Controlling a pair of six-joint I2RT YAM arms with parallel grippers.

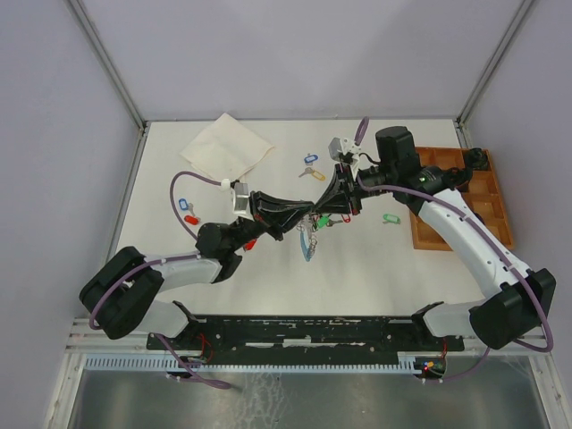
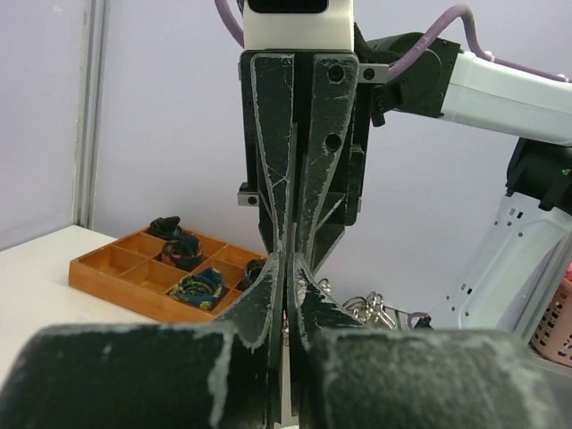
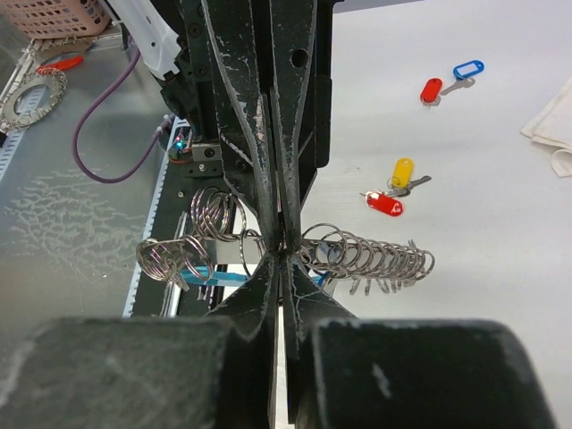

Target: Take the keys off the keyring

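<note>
The keyring (image 1: 308,241) hangs above the table's middle, its light-blue band (image 3: 210,279) low at the left. It carries a long row of silver split rings (image 3: 375,259), and small keys dangle from some of them. My left gripper (image 1: 311,219) and right gripper (image 1: 325,215) meet tip to tip on it. My right gripper (image 3: 281,255) is shut on the ring's wire. My left gripper (image 2: 288,268) is shut on the same spot, opposite the right fingers (image 2: 295,134). Loose tagged keys lie on the table: blue (image 1: 311,159), yellow (image 1: 308,172), green (image 1: 389,218), red (image 1: 190,217).
A wooden compartment tray (image 1: 487,192) holding dark rolled items sits at the right. A folded white cloth (image 1: 225,147) lies at the back left. More tagged keys lie at the left, blue (image 1: 186,204) and red (image 1: 250,241). A pink basket (image 3: 63,16) stands off the table.
</note>
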